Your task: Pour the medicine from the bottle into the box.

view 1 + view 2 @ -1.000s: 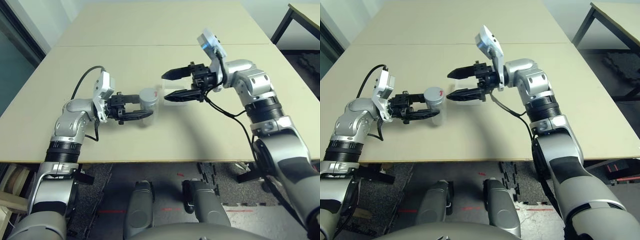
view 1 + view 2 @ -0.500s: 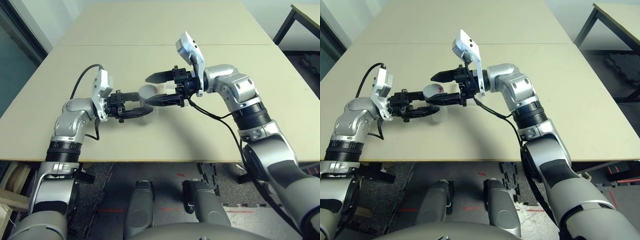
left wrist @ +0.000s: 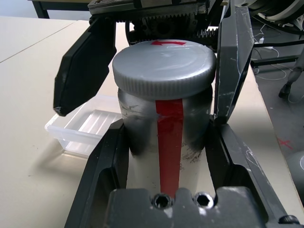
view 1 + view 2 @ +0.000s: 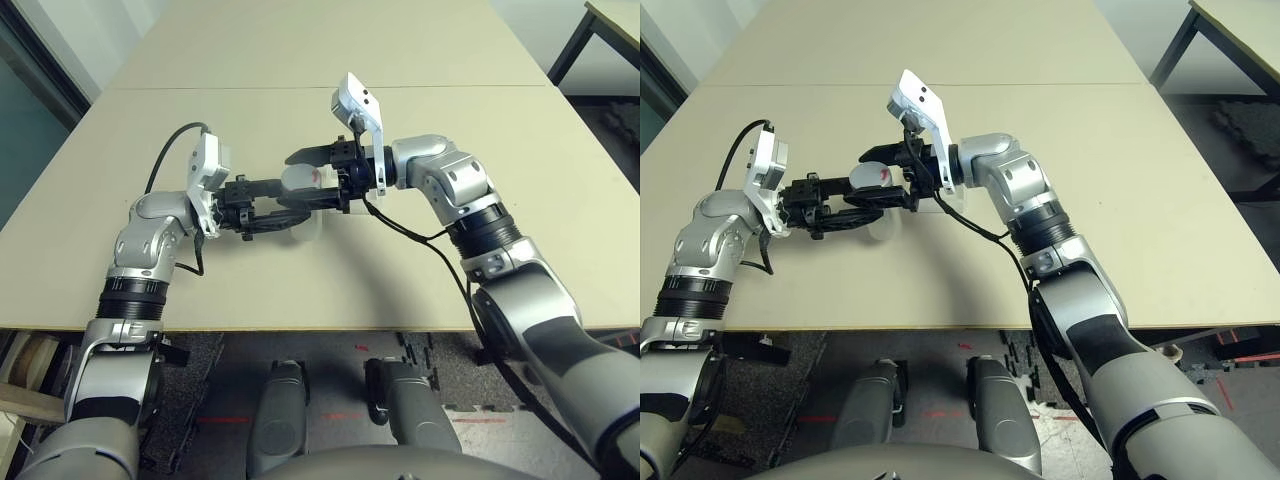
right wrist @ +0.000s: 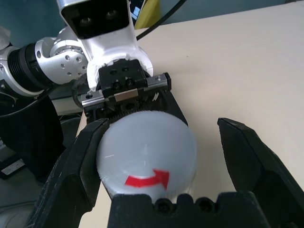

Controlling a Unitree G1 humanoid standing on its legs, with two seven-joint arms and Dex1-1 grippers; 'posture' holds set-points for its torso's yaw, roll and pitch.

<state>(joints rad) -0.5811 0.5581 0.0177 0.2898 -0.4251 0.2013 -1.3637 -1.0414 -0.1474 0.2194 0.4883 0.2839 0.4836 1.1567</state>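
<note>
My left gripper (image 3: 168,132) is shut on the silver-grey bottle (image 3: 164,118), which has a red stripe down its side, and holds it upright just above the table. The round grey cap (image 5: 147,152) with a red arrow is on the bottle. My right gripper (image 5: 161,124) is open; its two fingers (image 3: 83,66) stand either side of the cap, apart from it. The clear shallow box (image 3: 80,130) lies on the table just right of the bottle, under the right gripper. The medicine is hidden. In the head view the two grippers meet at the bottle (image 4: 300,183) mid-table.
The beige table (image 4: 420,60) stretches bare behind and to both sides of the arms. A seam crosses it at the back. Another table's dark leg (image 4: 565,50) shows at the far right, beyond the edge.
My right gripper has swung left from beside the box to the bottle and now straddles its cap, still open. The left gripper has kept hold of the bottle.
</note>
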